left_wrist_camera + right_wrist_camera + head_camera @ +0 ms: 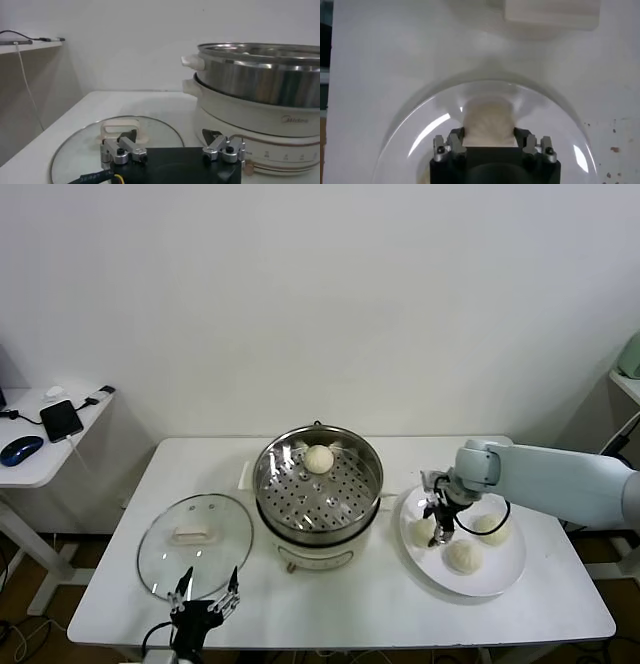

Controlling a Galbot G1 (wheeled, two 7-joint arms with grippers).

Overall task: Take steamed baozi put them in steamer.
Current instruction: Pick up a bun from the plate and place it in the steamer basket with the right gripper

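We see four steamed baozi in all. One baozi (319, 458) sits on the perforated tray at the far side of the steamer (318, 502), close against its rear wall. The other three lie on a white plate (500, 581) near the right edge of the tabletop (340, 609): one (422, 530) toward the plate's left side, one (492, 528) at its far right, and one (464, 555) nearer the front rim.

The right gripper (437, 533) is down on the plate at the left bun, and in the right wrist view we see its two fingers (451, 142) on either side of that bun (488, 121), the jaws closing on it while it rests on the plate (560, 125). The right arm reaches in from the right edge of the table.

The steamer stands at the middle of the tabletop, its shiny steel pot on a white base with side handles; from the left wrist view we see that base and a handle (192, 62) from the side. A round glass lid (196, 544) with a white handle lies flat on the tabletop just left of the steamer, toward the front-left corner.

The left gripper (205, 595) waits at the front edge of the table, just in front of the lid, with its jaws spread wide and nothing between them.
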